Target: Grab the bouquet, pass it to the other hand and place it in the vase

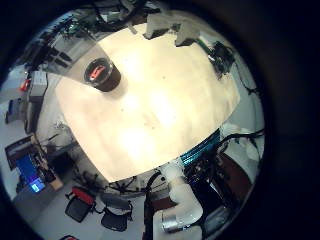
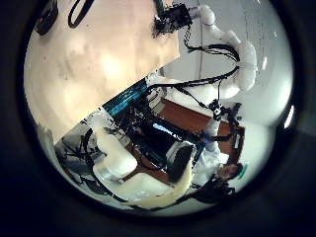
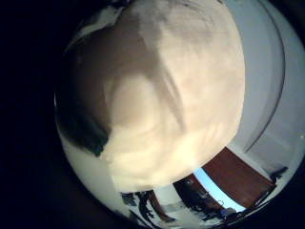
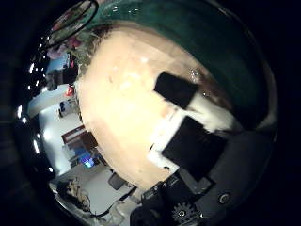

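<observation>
Seemingly the bouquet is already picked up. Left hand: empty. The vase point(image 1: 100, 73) stands empty near a table point(image 1: 160, 110) edge. The right hand point(image 4: 188, 122) holds the bouquet.

Table point(image 1: 160, 100) pale beige; vase point(image 1: 101, 74) black, red inside.

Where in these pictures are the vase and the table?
vase point(image 1: 101, 73): left little finger side palm view, on its dark rim.
table point(image 1: 160, 95): left little finger side palm view, on its bare pale top.
</observation>
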Robot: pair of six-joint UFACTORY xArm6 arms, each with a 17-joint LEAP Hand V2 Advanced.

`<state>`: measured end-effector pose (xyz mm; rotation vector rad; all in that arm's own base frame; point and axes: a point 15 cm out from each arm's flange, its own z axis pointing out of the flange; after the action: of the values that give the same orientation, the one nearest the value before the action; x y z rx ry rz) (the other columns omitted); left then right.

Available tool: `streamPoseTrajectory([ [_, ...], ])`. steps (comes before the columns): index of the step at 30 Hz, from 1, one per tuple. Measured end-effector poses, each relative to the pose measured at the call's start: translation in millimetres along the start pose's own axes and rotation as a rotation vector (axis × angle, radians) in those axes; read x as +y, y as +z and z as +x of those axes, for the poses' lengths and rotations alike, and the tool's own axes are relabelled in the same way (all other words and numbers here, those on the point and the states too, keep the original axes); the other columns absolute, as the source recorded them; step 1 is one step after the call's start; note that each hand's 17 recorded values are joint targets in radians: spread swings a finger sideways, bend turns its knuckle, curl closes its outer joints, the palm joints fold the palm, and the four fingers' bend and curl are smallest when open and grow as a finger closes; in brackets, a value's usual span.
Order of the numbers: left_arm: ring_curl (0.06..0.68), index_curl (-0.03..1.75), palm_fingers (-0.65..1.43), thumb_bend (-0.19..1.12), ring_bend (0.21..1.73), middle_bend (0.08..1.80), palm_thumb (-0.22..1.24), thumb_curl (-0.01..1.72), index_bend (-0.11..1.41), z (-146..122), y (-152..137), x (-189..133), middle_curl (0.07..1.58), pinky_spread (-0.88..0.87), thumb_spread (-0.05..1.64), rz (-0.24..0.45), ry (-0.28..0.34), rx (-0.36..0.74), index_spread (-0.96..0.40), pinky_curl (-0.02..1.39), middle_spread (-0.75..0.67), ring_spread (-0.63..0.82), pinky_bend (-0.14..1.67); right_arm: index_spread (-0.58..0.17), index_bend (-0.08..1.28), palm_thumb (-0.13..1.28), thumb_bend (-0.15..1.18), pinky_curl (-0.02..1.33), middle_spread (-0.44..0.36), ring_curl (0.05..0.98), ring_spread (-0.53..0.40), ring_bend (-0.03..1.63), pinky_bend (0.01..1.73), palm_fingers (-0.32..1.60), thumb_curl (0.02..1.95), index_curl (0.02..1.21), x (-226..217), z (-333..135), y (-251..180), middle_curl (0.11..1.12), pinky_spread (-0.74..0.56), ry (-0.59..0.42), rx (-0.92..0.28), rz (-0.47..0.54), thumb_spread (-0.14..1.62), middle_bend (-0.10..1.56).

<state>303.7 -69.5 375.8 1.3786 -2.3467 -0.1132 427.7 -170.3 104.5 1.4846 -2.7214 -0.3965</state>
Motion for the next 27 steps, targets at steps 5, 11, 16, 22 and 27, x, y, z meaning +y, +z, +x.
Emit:
streamPoseTrajectory([
  [5, 0.217, 0.30, -0.02, -0.02, 0.44, 0.18, 0.03, 0.28, 0.16, -4, 0, 2, 0.29, 0.59, 1.01, 0.001, -0.005, 0.007, 0.01, 0.31, 0.42, 0.61, 0.20, -0.343, 0.82, 1.00, 0.04, 0.26, -0.144, 0.531, -0.210, 1.20, 1.27, 1.37, 0.55, 0.78, -5, 20, -6, 0.72, -0.33, 0.047, -0.019, 0.013, 0.96, 1.05],
  [11, 0.217, 0.30, -0.02, -0.02, 0.44, 0.18, 0.03, 0.28, 0.16, -7, -1, 3, 0.29, 0.59, 1.01, 0.007, -0.004, 0.013, 0.01, 0.31, 0.42, 0.61, 0.20, -0.312, 1.00, 1.12, 0.09, 0.36, -0.138, 0.607, -0.210, 1.33, 1.45, 1.23, 0.64, 0.87, -9, 26, -51, 0.77, -0.24, 0.046, -0.055, 0.105, 0.93, 1.23],
  [16, 0.217, 0.30, -0.02, -0.02, 0.44, 0.18, 0.03, 0.28, 0.16, -9, -2, 4, 0.29, 0.59, 1.01, 0.010, -0.006, 0.020, 0.01, 0.31, 0.42, 0.61, 0.20, -0.286, 1.07, 1.17, 0.10, 0.41, -0.126, 0.644, -0.201, 1.39, 1.50, 1.18, 0.71, 0.89, 2, 16, -108, 0.78, -0.20, 0.000, -0.096, 0.194, 0.91, 1.30],
  [22, 0.217, 0.30, -0.02, -0.02, 0.44, 0.19, 0.03, 0.28, 0.16, -6, -2, 3, 0.29, 0.59, 1.01, 0.013, -0.006, 0.029, 0.02, 0.31, 0.42, 0.61, 0.20, -0.262, 1.11, 1.17, 0.09, 0.46, -0.115, 0.663, -0.190, 1.43, 1.50, 1.16, 0.80, 0.90, 45, -4, -158, 0.77, -0.17, -0.088, -0.200, 0.193, 0.88, 1.34],
  [27, 0.216, 0.30, -0.02, -0.02, 0.44, 0.19, 0.03, 0.28, 0.16, -7, -4, 3, 0.29, 0.59, 1.02, 0.027, -0.003, 0.036, 0.02, 0.31, 0.42, 0.61, 0.20, -0.249, 1.13, 1.17, 0.08, 0.50, -0.110, 0.669, -0.184, 1.45, 1.49, 1.15, 0.85, 0.89, 80, -22, -211, 0.76, -0.15, -0.163, -0.317, 0.236, 0.87, 1.35],
])
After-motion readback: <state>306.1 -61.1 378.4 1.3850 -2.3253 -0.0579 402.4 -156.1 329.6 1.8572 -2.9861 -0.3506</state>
